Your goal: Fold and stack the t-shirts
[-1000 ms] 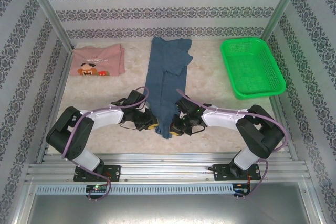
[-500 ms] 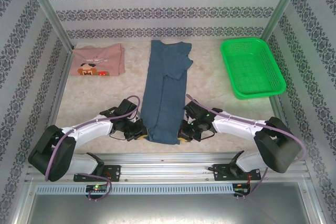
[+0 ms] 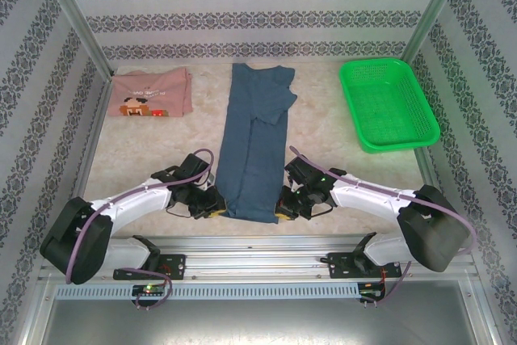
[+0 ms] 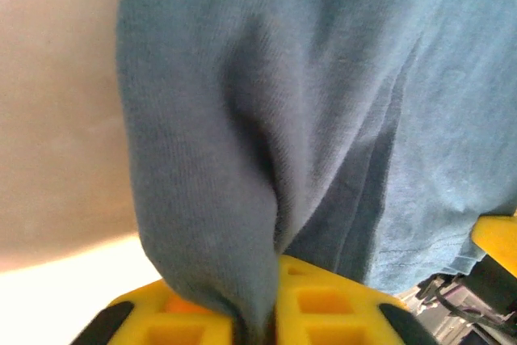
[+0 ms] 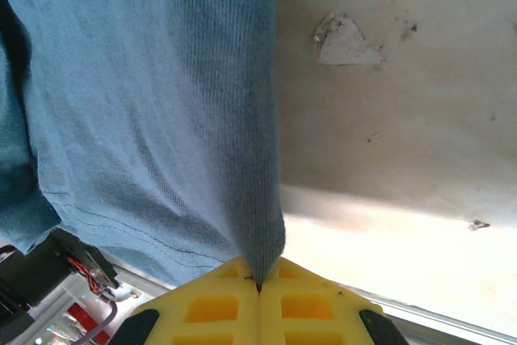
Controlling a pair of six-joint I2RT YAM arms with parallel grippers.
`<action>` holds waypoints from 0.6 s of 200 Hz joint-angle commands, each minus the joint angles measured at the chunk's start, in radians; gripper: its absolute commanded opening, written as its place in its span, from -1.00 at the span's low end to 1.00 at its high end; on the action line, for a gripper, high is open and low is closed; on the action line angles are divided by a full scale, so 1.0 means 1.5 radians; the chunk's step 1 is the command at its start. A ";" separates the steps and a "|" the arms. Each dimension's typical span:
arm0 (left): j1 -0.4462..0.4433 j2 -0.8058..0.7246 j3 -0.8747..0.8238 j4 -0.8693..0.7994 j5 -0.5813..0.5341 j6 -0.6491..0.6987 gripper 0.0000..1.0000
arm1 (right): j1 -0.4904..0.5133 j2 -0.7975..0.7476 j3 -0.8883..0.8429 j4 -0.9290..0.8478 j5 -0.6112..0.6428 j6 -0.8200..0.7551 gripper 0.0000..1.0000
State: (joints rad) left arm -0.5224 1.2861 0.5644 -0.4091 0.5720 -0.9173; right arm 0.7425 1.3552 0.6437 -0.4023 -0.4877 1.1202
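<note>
The slate-blue t-shirt (image 3: pixel 254 143) lies as a long folded strip down the middle of the table, collar end far, hem near. My left gripper (image 3: pixel 216 204) holds its near left corner low at the table; the yellow fingers (image 4: pixel 339 305) pinch a fold of the blue cloth (image 4: pixel 242 119). My right gripper (image 3: pixel 283 206) is shut on the near right corner, and the cloth (image 5: pixel 145 78) runs down into the closed jaws (image 5: pixel 258 288). The pink t-shirt (image 3: pixel 149 93), printed with a pixel face, lies folded at the far left, away from both grippers.
A green mesh basket (image 3: pixel 388 103) stands at the far right. Bare pale table (image 3: pixel 339 159) lies between shirt and basket, and more bare table (image 3: pixel 137 151) left of the shirt. A metal rail (image 3: pixel 258 252) runs along the near edge just behind the grippers.
Both grippers moved apart and toward the near edge with the hem, drawing the blue shirt out flat and straight. In the last half second they barely moved.
</note>
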 commanded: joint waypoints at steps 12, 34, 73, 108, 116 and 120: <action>-0.004 -0.017 -0.017 -0.030 -0.022 0.009 -0.19 | 0.006 0.011 -0.005 -0.015 0.005 0.001 -1.00; -0.004 -0.042 -0.023 -0.039 -0.044 -0.001 -0.09 | 0.005 0.014 -0.005 -0.010 0.004 0.002 -1.00; -0.004 -0.022 -0.031 -0.012 -0.029 -0.008 -0.09 | 0.006 0.018 -0.003 -0.007 0.000 0.001 -1.00; -0.004 -0.012 -0.035 -0.007 -0.024 -0.009 -0.31 | 0.006 0.023 -0.004 -0.006 -0.002 0.002 -1.00; -0.004 -0.009 -0.036 -0.004 -0.018 -0.009 -0.35 | 0.006 0.024 -0.003 -0.006 -0.002 0.001 -1.00; -0.004 -0.007 -0.037 -0.001 -0.015 -0.009 -0.38 | 0.006 0.024 -0.003 -0.006 -0.002 0.001 -1.00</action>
State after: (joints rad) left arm -0.5224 1.2583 0.5209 -0.4263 0.5354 -0.9245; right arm 0.7425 1.3792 0.6437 -0.4038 -0.4881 1.1202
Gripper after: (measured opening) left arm 0.338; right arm 0.064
